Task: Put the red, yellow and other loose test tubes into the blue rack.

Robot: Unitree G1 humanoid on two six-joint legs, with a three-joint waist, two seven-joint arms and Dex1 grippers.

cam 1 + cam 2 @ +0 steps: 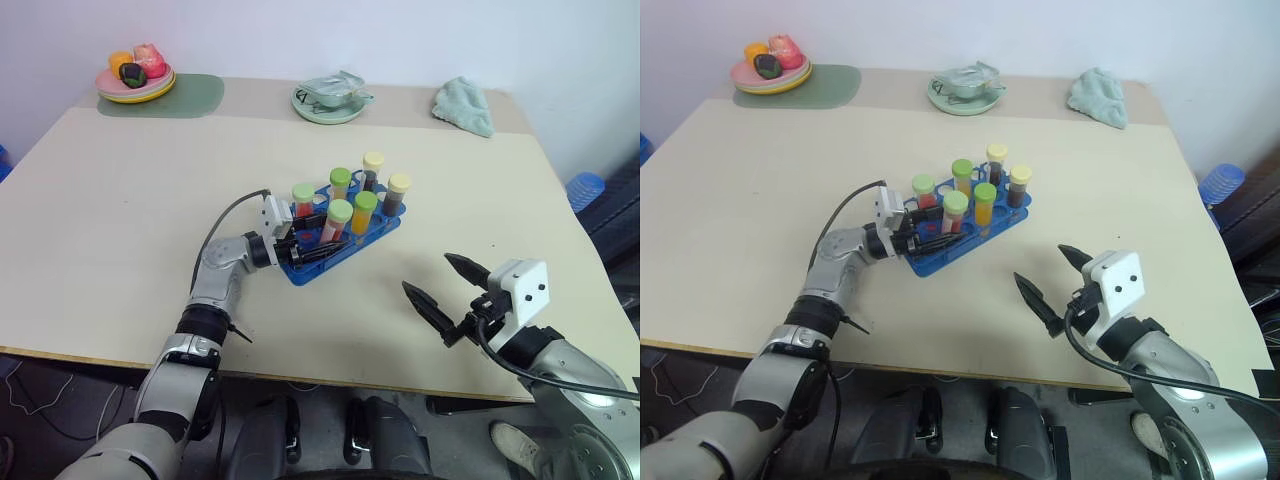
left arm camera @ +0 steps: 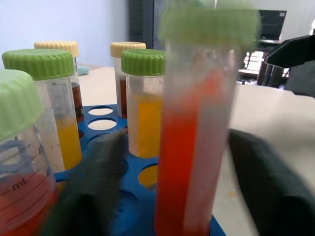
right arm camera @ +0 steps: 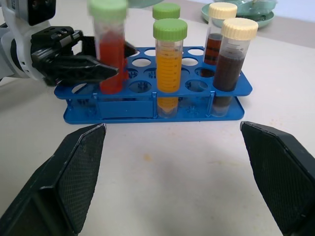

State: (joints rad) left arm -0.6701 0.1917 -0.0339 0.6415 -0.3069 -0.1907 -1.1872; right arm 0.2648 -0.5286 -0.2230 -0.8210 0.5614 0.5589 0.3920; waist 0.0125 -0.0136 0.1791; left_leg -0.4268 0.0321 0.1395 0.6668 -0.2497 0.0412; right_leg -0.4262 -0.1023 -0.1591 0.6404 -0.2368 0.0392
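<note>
Test tubes, six with green or yellow caps, stand in the blue rack [image 1: 340, 245] mid-table. The left gripper [image 1: 300, 243], fingers parted, flanks a red tube [image 3: 111, 46] at the rack's near corner (not yet fully seated). The right gripper [image 1: 446, 293] waits open. No loose tubes lie around; the task looks nearly done.
</note>
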